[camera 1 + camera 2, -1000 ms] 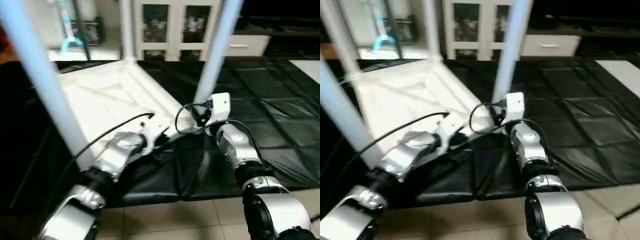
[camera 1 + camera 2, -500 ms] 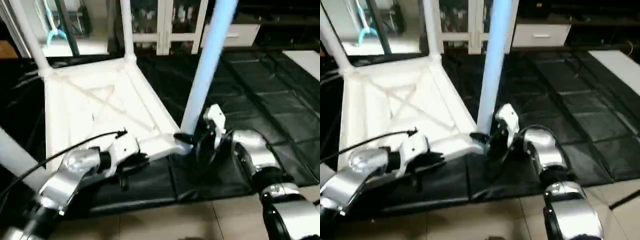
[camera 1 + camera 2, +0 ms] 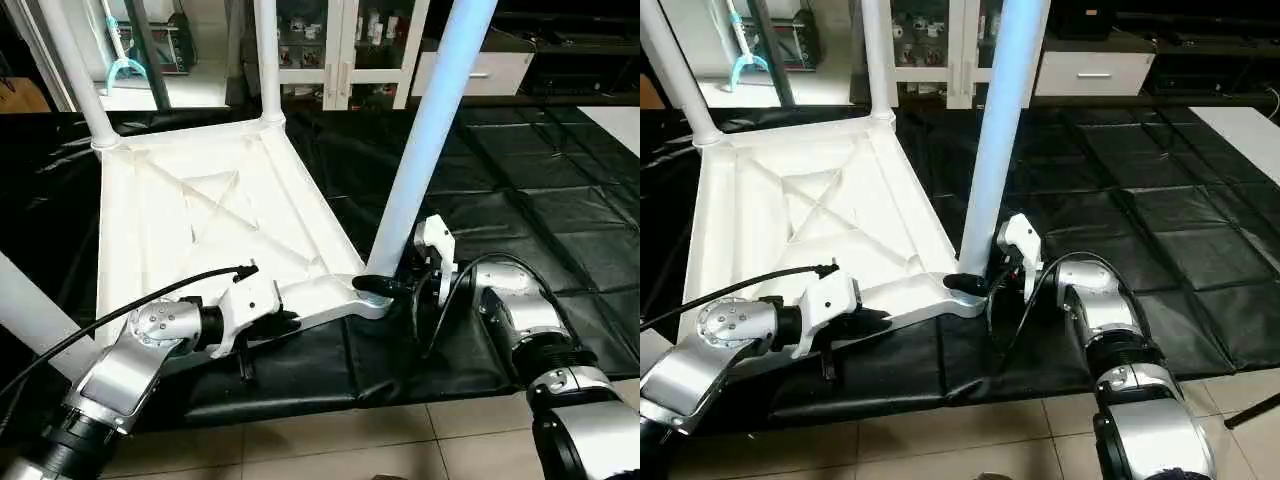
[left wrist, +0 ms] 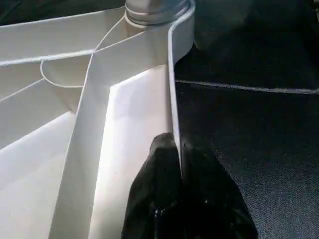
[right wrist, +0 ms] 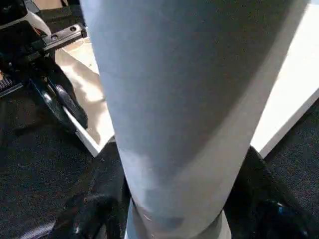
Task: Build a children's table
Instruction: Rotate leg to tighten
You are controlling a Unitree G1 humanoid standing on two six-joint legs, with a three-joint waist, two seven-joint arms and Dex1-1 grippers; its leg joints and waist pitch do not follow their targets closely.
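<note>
White plastic, the children's table top lies upside down on a black floor mat, ribs up, with tube legs standing in its corner sockets. Your left hand is pinched shut on the top's near rim. Your right hand has its black fingers clasped around the base of the near right leg.

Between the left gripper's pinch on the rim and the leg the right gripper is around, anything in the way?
Nothing: in the left wrist view, bare rim runs from the left gripper to the leg.
</note>
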